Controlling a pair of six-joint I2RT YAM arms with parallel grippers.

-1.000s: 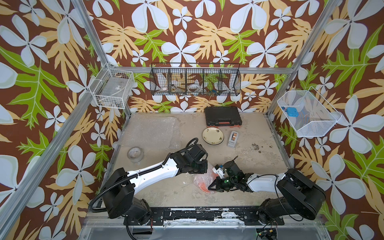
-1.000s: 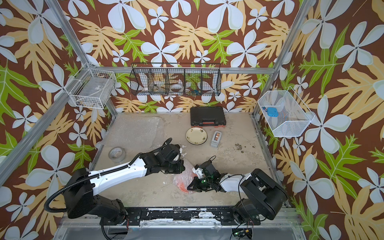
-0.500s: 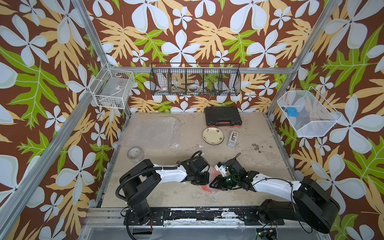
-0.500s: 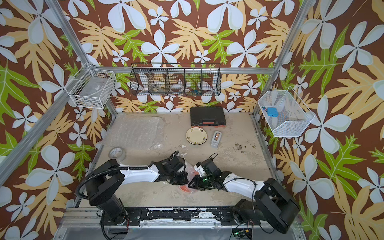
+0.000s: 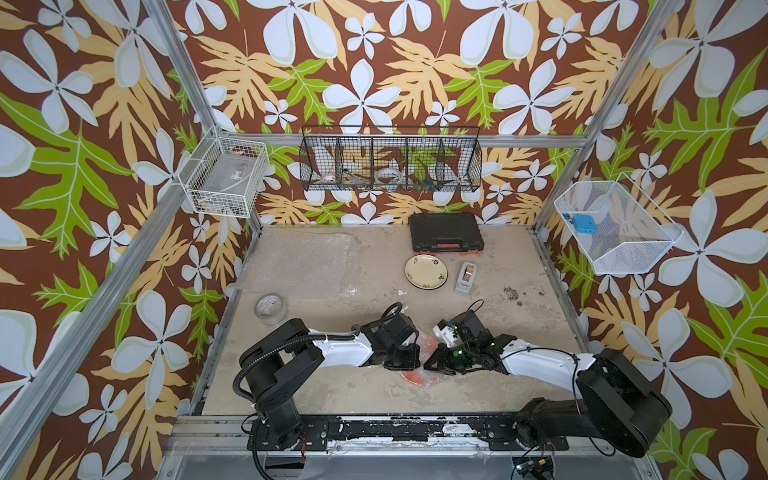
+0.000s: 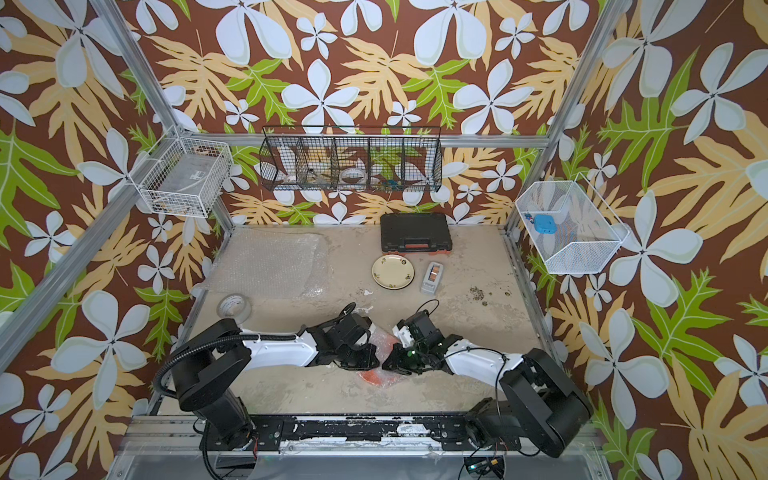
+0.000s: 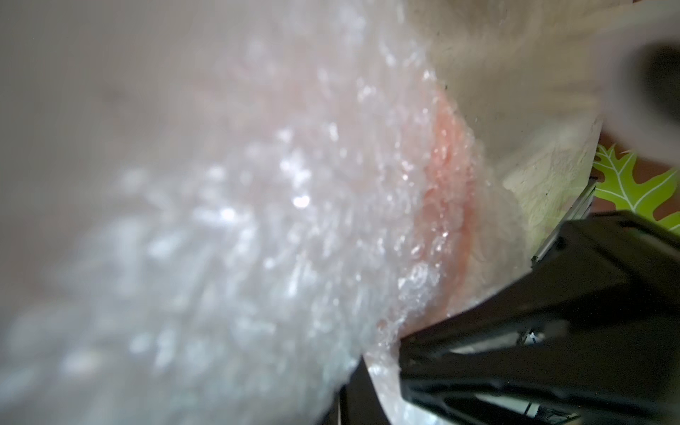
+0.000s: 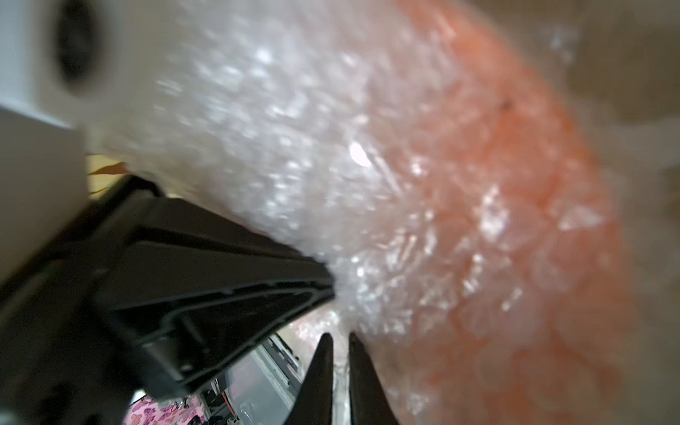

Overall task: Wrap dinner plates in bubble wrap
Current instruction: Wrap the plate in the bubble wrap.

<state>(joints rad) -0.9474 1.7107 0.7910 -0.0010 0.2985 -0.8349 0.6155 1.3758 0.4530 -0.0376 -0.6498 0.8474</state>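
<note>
Moved: left gripper (image 8: 327, 283), lowered onto orange plate (image 5: 413, 376); right gripper, raised slightly.
Plate: front-centre edge of table (image 5: 498, 324), inside bubble wrap (image 8: 279, 140).
Left: closed, tip against wrap.
Right: fingers (image 8: 320, 368) nearly together, at wrap.

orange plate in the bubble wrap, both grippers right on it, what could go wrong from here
1. The left gripper and right gripper sit tip to tip over the orange plate; a small misjudged move could knock them together.
2. The bubble wrap looks bunched and loose, with no tape visible on it, so a fold may spring open once released.
3. Tugging the wrap could drag or tip the plate.
</note>
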